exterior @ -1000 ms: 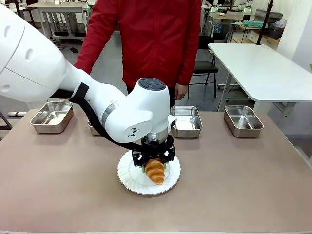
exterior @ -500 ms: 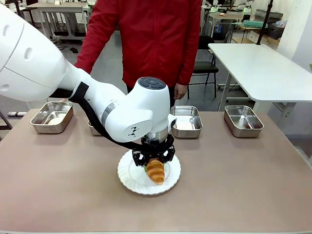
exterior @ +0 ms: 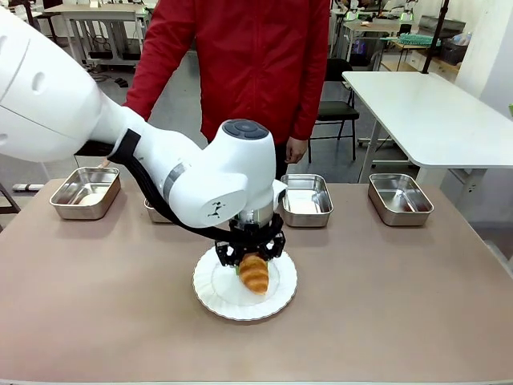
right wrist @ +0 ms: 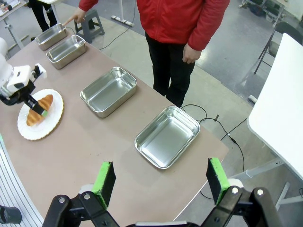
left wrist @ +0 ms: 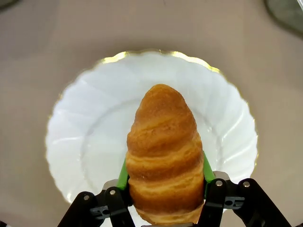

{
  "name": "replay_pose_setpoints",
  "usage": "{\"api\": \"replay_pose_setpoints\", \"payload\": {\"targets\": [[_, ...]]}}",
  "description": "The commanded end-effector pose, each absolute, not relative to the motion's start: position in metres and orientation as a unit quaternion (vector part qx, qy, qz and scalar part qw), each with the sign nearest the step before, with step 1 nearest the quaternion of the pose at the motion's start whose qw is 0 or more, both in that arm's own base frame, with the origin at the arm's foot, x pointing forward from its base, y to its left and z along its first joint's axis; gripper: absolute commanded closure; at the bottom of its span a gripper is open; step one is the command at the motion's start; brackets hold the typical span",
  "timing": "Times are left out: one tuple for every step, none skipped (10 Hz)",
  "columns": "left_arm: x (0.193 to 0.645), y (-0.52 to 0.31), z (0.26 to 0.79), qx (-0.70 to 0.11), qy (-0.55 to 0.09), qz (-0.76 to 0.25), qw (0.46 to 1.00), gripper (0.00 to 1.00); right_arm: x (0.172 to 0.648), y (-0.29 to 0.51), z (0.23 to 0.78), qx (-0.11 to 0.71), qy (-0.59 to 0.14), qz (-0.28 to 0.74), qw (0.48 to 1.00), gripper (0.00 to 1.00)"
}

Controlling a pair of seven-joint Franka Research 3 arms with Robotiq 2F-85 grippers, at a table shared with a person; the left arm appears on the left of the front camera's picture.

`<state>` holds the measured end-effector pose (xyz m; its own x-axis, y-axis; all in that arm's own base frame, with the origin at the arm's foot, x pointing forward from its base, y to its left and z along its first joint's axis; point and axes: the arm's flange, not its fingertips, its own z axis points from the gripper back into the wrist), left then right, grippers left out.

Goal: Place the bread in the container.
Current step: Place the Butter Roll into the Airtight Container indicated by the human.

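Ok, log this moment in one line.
left gripper: shut on croissant | croissant: over white plate | right gripper: open | steel trays: no croissant inside

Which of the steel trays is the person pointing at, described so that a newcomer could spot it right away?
Start at the brown table and follow the row of four steel trays along its far edge. The one meant is the tray at the robot's far left end of the row. Unlike its neighbours, it has the person's hand pointing down at it.

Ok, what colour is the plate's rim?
Gold edging on a white plate, clearest in the left wrist view.
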<state>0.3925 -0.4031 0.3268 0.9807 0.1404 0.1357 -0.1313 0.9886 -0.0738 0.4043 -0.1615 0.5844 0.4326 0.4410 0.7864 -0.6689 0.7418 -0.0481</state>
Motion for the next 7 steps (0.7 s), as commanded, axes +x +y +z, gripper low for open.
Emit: {"api": "replay_pose_setpoints", "payload": {"targets": [[0.408, -0.365, 0.353, -0.056, -0.087, 0.063, 0.993, 0.39, 0.405, -0.161, 0.585, 0.141, -0.421, 0.333, 0.832, 0.0], [0.422, -0.34, 0.367, -0.06, -0.116, 0.036, 0.991, 0.39, 0.405, -0.161, 0.585, 0.141, -0.421, 0.333, 0.832, 0.0], [0.44, -0.311, 0.379, -0.064, -0.132, 0.012, 0.989, 0.39, 0.405, -0.161, 0.585, 0.141, -0.421, 0.333, 0.832, 0.0], [0.463, -0.278, 0.388, -0.066, -0.155, -0.017, 0.986, 0.39, 0.405, -0.161, 0.585, 0.141, -0.421, 0.333, 0.832, 0.0], [0.482, -0.252, 0.394, -0.066, -0.161, -0.033, 0.984, 0.39, 0.405, -0.161, 0.585, 0.141, -0.421, 0.333, 0.832, 0.0], [0.497, -0.227, 0.399, -0.076, -0.161, -0.035, 0.984, 0.39, 0.405, -0.161, 0.585, 0.141, -0.421, 0.333, 0.832, 0.0], [0.508, -0.204, 0.398, -0.081, -0.152, -0.026, 0.985, 0.39, 0.405, -0.161, 0.585, 0.141, -0.421, 0.333, 0.832, 0.0]]}}
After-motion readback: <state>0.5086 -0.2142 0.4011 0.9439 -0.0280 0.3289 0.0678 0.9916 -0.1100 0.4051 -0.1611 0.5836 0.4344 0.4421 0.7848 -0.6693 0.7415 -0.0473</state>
